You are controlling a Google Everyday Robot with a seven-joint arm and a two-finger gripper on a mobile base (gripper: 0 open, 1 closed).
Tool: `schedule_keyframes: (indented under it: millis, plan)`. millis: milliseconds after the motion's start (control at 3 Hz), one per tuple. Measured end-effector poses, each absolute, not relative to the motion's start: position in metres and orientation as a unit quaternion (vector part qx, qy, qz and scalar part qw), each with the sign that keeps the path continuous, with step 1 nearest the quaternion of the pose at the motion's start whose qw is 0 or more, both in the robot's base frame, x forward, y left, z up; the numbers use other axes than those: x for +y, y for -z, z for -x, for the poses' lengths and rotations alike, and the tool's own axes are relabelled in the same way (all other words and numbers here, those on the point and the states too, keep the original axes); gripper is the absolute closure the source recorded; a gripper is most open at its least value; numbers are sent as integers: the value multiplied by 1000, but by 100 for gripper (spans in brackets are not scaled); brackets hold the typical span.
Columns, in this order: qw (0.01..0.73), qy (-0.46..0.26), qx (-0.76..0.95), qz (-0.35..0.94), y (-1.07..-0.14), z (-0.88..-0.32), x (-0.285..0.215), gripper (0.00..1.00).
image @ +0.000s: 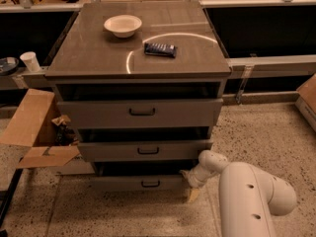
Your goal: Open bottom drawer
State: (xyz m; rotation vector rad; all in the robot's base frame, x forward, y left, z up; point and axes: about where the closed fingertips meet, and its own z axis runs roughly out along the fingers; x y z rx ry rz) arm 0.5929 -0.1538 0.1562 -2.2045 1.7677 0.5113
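The bottom drawer (pixel 123 183) sits lowest under the table (pixel 98 58) front edge, its long axis running left to right, with its black handle (pixel 150 183) at the centre. The hand (pixel 191 187) hangs by the drawer's right end, right of the handle. The hand is partly open; whether it is closing cannot be told.

the gripper (pixel 191 183) sits at the right end of the bottom drawer (pixel 129 183), bare floor (pixel 123 214) open in front, a cardboard box (pixel 33 127) crowding the left side.
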Motion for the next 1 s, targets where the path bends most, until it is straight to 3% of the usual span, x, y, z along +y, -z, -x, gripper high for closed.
schedule_keyframes:
  millis: [667, 1000]
  plan:
    - [135, -155, 617, 760, -174, -586, -162, 73]
    - [132, -158, 616, 760, -174, -571, -161, 75]
